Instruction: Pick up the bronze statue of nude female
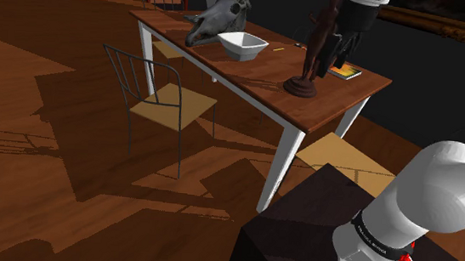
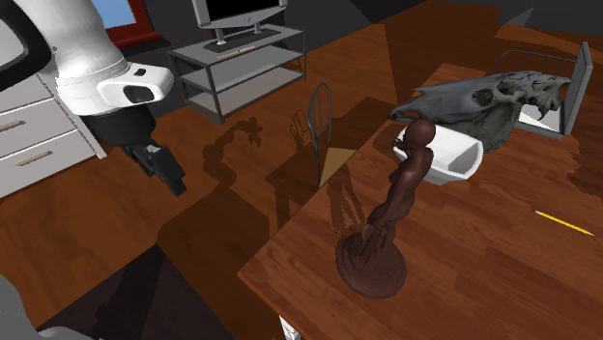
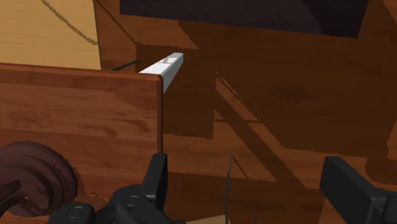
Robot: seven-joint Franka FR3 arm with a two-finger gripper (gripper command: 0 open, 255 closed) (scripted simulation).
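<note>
The dark brown statue (image 1: 317, 48) of a standing figure is upright on its round base, close to the surface's (image 1: 252, 77) near edge, at the end towards the shoulder view's right. The gripper (image 1: 342, 57) hovers near it, out past the surface's edge, its fingers (image 3: 158, 178) spread wide with nothing between them. A white bowl (image 1: 243, 44) and an animal skull (image 1: 217, 17) sit farther left.

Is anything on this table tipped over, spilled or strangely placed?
Nothing is tipped or spilled. The dark statue stands upright, near the table edge. Only the animal skull beside the white bowl looks unusual.
</note>
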